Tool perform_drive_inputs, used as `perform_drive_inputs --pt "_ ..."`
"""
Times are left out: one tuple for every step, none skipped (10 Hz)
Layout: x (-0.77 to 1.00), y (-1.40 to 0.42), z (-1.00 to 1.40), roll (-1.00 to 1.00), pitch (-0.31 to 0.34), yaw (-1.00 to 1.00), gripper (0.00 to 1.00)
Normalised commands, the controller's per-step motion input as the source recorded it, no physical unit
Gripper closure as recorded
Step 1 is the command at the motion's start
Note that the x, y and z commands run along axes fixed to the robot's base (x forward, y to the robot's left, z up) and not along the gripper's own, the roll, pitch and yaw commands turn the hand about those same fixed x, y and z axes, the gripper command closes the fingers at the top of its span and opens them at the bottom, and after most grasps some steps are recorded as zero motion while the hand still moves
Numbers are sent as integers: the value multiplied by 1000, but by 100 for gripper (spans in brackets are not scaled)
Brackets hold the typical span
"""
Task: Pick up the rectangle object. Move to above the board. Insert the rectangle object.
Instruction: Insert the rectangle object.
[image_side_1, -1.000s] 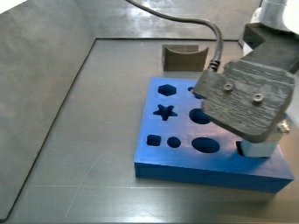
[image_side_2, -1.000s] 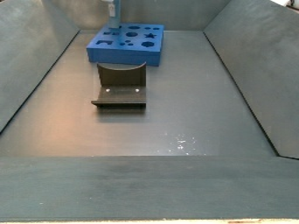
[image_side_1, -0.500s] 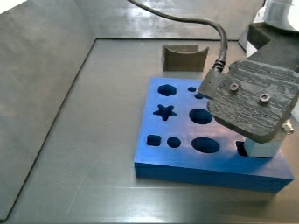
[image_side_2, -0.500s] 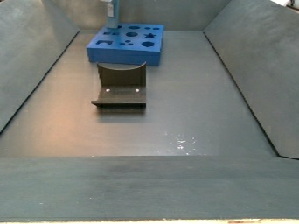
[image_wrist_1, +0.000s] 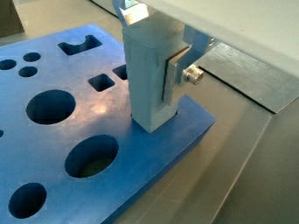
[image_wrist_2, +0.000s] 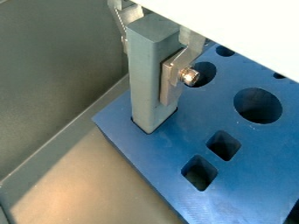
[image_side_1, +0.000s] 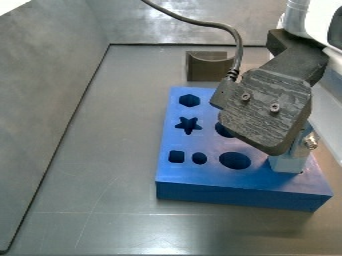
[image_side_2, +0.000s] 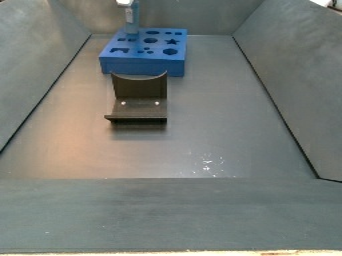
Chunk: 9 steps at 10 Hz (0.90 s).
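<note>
My gripper (image_wrist_1: 162, 54) is shut on the rectangle object (image_wrist_1: 149, 92), a slim light-blue block held upright between the silver fingers (image_wrist_1: 177, 70). The block's lower end meets the board (image_wrist_1: 82, 109), a thick bright-blue slab with many cut-outs, at a rectangular hole by one corner, and seems to sit just inside it. Both wrist views show this: gripper (image_wrist_2: 155, 52), block (image_wrist_2: 147, 96), board (image_wrist_2: 233, 140). In a side view the gripper (image_side_1: 291, 157) hangs over the board's (image_side_1: 214, 180) near right corner, its body hiding most of the block (image_side_1: 285, 164).
The fixture (image_side_2: 138, 98) stands on the grey floor in front of the board (image_side_2: 143, 52), and also shows behind the board in a side view (image_side_1: 209, 65). Sloping grey walls (image_side_1: 54, 90) enclose the bin. A black cable (image_side_1: 201, 25) runs to the wrist.
The gripper, still holding the block, has shifted a little to the left over the board's corner in the side view. The board has shifted slightly toward the fixture, which has not moved.
</note>
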Motion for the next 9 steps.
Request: perform_drive_inputs --pt "380 -486 -886 431 0 0 100" --pt "357 -589 -1000 289 -46 0 100" --pt "277 -486 -1000 269 -34 0 100" --pt "326 -463 -989 346 0 0 100" --pt "203 -334 -80 994 526 -123 100" --pt "0 -114 166 974 800 -197 100" --pt "-46 -171 163 831 923 -223 100" --pt "-43 -186 154 803 920 -223 100" --pt "0 -94 0 371 466 -103 100"
